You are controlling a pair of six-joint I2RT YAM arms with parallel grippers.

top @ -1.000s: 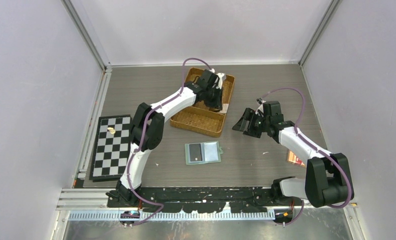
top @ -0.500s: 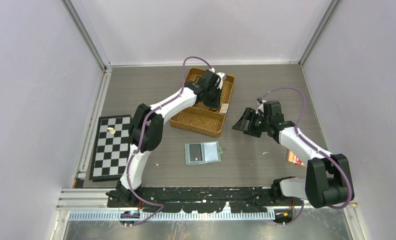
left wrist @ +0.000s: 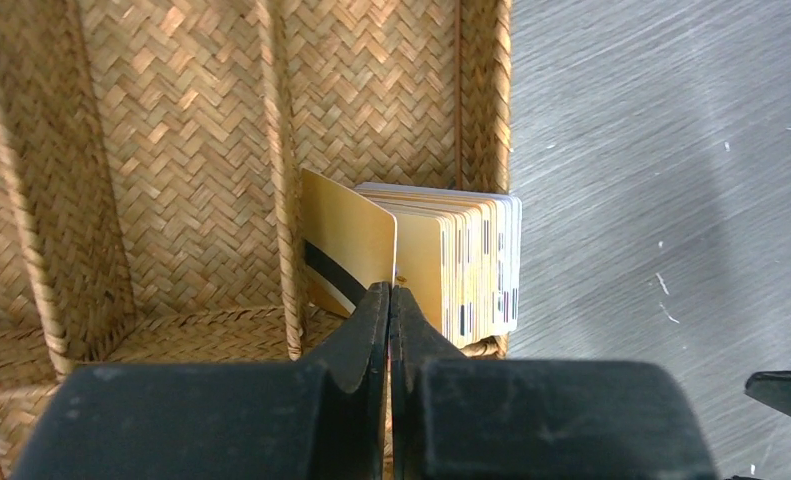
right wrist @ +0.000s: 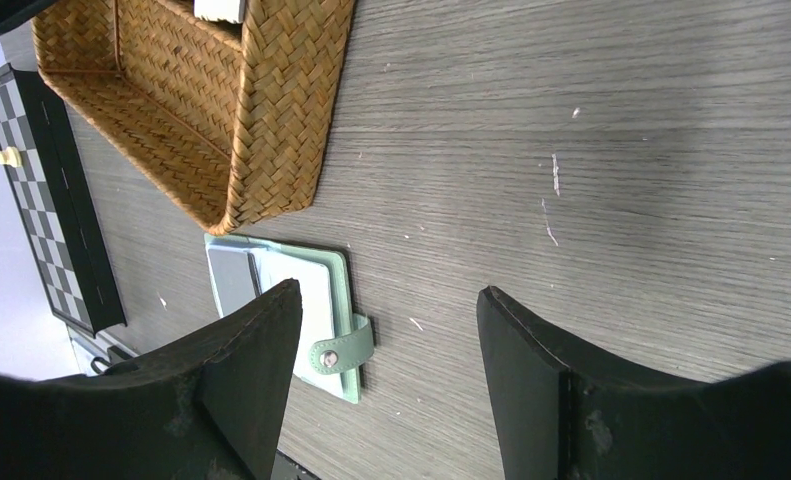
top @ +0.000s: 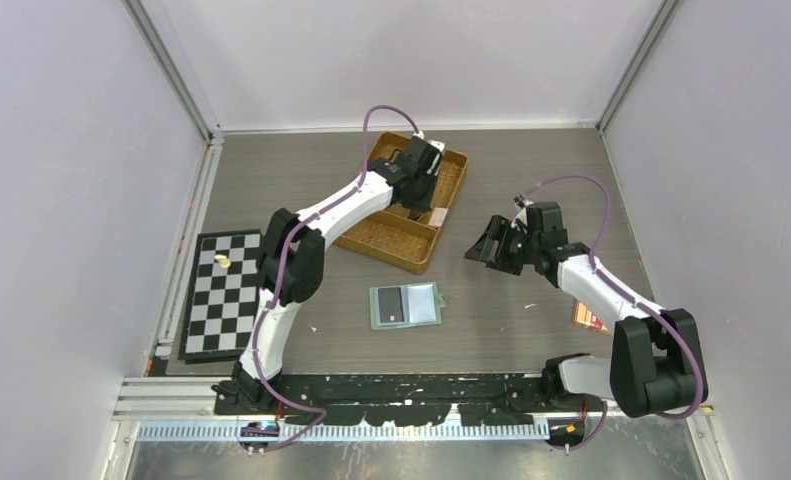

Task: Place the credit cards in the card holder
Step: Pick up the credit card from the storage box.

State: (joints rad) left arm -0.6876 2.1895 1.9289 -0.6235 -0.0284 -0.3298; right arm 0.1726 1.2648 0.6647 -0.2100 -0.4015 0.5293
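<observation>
The left gripper [left wrist: 390,300] was pinched shut on a gold dark-striped plastic card [left wrist: 346,245] beside the upright stack of credit cards [left wrist: 466,260] against the right wall of the brown woven tray [left wrist: 191,150], towards the far edge of the grey wooden table [top: 571,180]. The right gripper [right wrist: 388,293] hung wide open; the sage-green folding card holder [right wrist: 321,285] lay open nearer the near edge.

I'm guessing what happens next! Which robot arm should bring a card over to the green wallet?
Left, most likely. The left gripper is shut on a gold card at the stack in the woven tray. The right gripper hangs open and empty over the table, near the open wallet.
</observation>
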